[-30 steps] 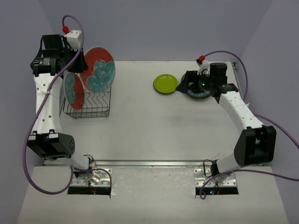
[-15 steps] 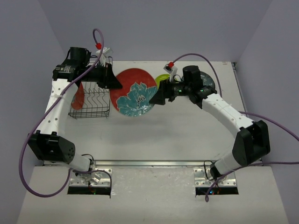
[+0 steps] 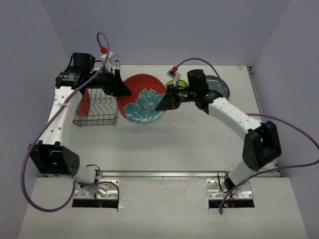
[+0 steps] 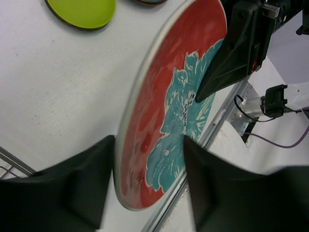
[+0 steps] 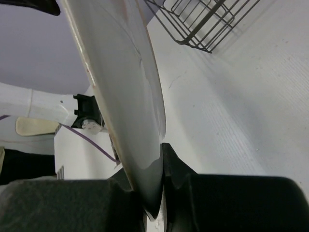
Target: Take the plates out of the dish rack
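Note:
A large red plate (image 3: pixel 144 99) with a teal flower hangs tilted over the table between my two grippers. My right gripper (image 3: pixel 162 107) is shut on its right rim, and the right wrist view shows the plate's pale underside (image 5: pixel 120 82) pinched between the fingers (image 5: pixel 153 166). My left gripper (image 3: pixel 123 92) stands open astride the left rim (image 4: pixel 149 145), with a gap on the flower side. The black wire dish rack (image 3: pixel 97 112) stands at the left with another red plate (image 3: pixel 83 102) upright in it.
A lime-green plate (image 3: pixel 172 84) lies flat behind the right arm, also seen in the left wrist view (image 4: pixel 82 12). A bluish-teal plate (image 3: pixel 222 89) lies at the far right. The metal rail (image 3: pixel 159 174) runs along the table's near edge.
The left arm carried the red plate from above the rack to the table's middle. The right arm swung left from the teal plate and shut on its rim, and the left jaws opened.

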### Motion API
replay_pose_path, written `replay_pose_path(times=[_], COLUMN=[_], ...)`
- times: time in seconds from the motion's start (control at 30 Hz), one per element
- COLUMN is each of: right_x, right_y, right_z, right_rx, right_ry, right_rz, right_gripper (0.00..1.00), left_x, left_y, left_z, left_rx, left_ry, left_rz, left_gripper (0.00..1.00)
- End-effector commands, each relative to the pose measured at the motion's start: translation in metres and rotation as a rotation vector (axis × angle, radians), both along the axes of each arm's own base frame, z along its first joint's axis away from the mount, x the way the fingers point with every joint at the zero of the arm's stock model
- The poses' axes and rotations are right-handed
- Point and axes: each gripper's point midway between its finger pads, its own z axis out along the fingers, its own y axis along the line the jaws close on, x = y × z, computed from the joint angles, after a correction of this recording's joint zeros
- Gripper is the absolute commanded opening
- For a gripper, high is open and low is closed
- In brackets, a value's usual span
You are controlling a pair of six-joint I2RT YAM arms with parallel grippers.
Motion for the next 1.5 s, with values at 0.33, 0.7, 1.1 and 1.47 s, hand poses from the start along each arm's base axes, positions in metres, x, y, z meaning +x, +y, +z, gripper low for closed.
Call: replay_pose_path(times=[0.33, 0.7, 1.1, 1.47], right_x=[0.112, 0.177, 0.211, 0.188], right_y=[-0.231, -0.296, -0.308, -0.296], right_z=[-0.015, -0.062, -0.098, -0.111], right_rx=[0.170, 0.202, 0.245, 0.273], right_ry=[0.236, 0.374, 0.496, 0.766], right_rz=[-0.692, -0.816, -0.866, -0.843], right_gripper=[0.00, 0.00, 0.00, 0.97], left_x=[0.039, 0.044, 0.041, 0.044], left_y=[0.031, 0.045, 0.050, 0.053], left_z=[0.015, 0.000, -0.003, 0.000], left_rx=[0.098, 0.159, 0.189, 0.195], left_ry=[-0.107, -0.084, -0.101, -0.101], left_rz=[0.265, 0.335, 0.342, 0.364], left_gripper=[1.00, 1.00, 1.00, 1.00])
